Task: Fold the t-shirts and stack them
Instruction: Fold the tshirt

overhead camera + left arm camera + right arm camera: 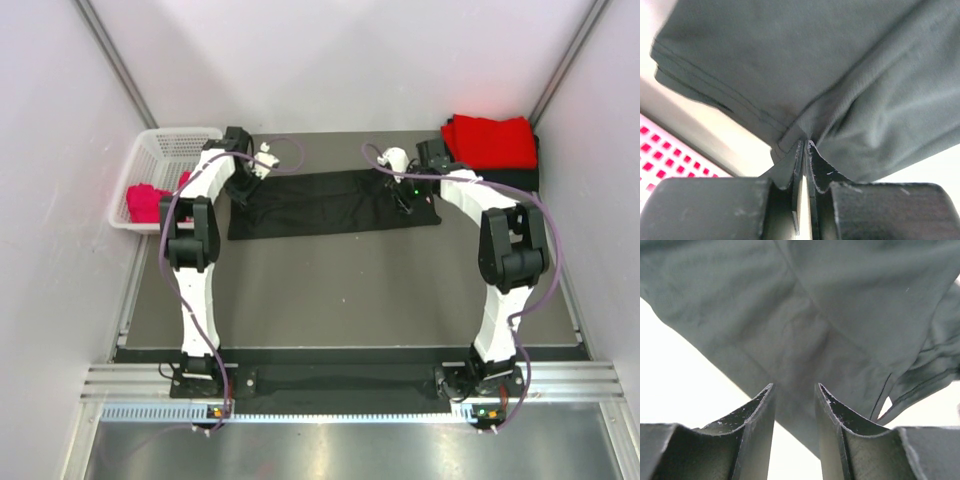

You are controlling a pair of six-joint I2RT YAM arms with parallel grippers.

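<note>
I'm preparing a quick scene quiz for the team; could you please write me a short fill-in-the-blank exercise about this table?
1. The left gripper pinches the long t-shirt, whose colour is ____.
2. The folded red t-shirts sit at the table's far ____ corner.
3. The pink-red cloth lies inside the white ____.
Missing words: black; right; basket.

Black t-shirt [320,203] folded into a long flat strip, upper centre; red t-shirt [490,142] folded, upper right; pink-red t-shirt [148,203] bunched, left.
</note>
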